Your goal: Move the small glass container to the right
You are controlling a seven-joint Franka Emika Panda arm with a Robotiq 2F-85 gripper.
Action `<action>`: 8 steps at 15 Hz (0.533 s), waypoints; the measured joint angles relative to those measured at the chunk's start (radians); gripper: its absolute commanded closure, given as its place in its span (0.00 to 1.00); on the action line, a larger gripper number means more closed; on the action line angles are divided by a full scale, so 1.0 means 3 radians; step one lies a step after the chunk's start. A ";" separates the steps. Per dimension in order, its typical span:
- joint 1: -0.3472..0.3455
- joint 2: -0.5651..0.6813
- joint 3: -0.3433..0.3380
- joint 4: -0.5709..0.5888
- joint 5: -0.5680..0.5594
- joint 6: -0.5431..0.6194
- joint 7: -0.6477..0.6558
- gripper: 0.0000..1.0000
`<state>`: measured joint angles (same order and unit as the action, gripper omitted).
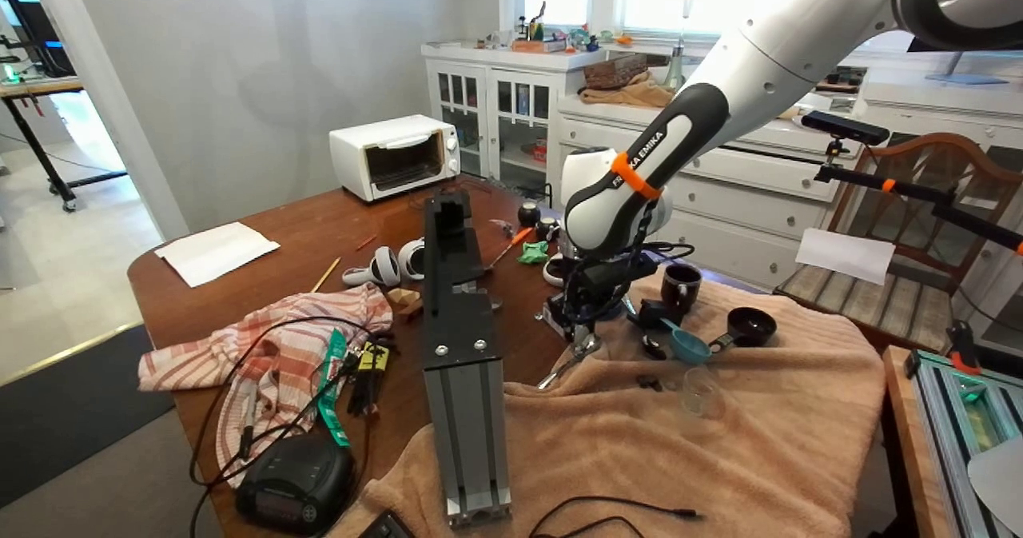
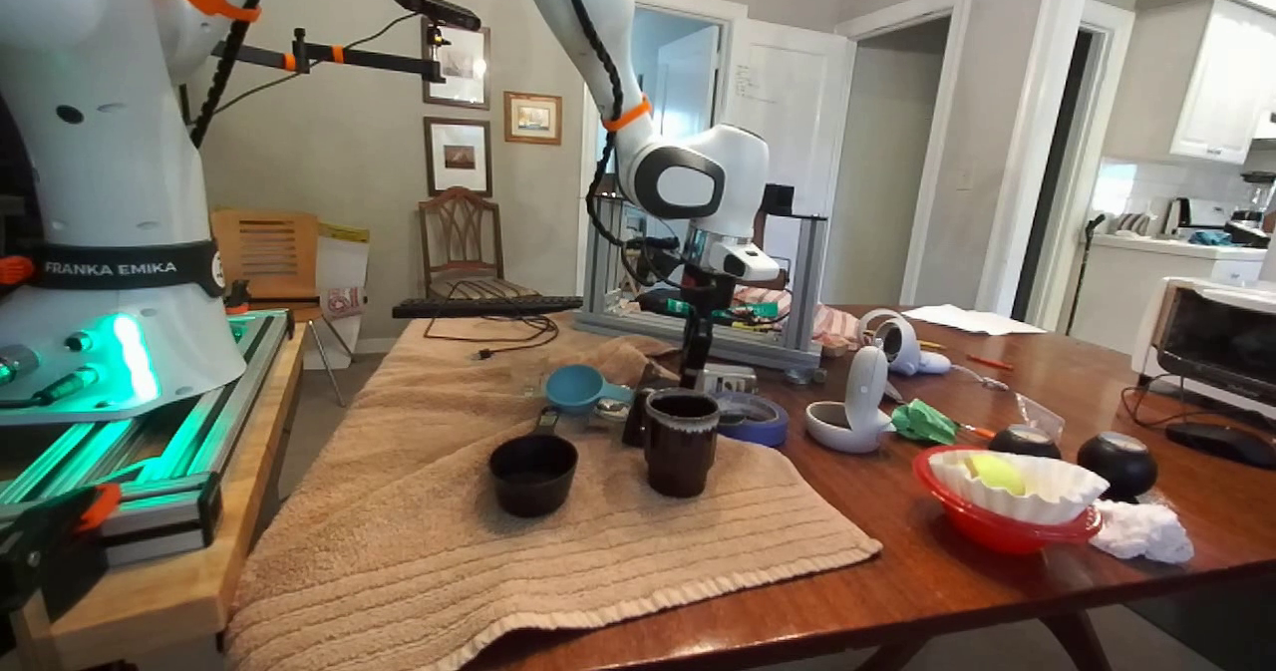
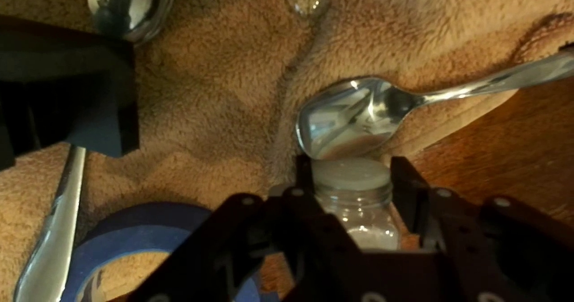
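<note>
Lower right of centre, the Robotiq gripper [image 3: 352, 171] pinches the glass jar [image 3: 357, 205], likely light, slick, breakable, best held below its lid [image 3: 351, 174].

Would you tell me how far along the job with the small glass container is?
Reaching looks done: the small glass container sits within the gripper in the wrist view. In hand is the grip: both fingers appear closed against it near its lid. Remaining, probably: the move right, whose progress I cannot judge, and the release, since the fingers flank it.
</note>
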<state>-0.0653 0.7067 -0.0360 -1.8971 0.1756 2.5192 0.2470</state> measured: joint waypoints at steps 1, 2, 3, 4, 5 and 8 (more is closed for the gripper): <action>0.0003 0.0002 0.0000 0.0000 0.0000 0.0009 0.0000 0.79; 0.0005 0.0003 -0.0001 0.0000 0.0000 0.0013 0.0004 0.79; 0.0015 0.0003 -0.0012 0.0000 -0.0005 0.0012 0.0024 0.79; 0.0041 -0.0001 -0.0041 0.0000 -0.0016 0.0001 0.0058 0.79; 0.0089 -0.0014 -0.0093 0.0003 -0.0038 -0.0053 0.0111 0.79; 0.0227 -0.0082 -0.0236 0.0076 -0.0168 -0.0474 0.0279 0.79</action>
<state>0.0029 0.6821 -0.1069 -1.8744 0.1251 2.3769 0.3307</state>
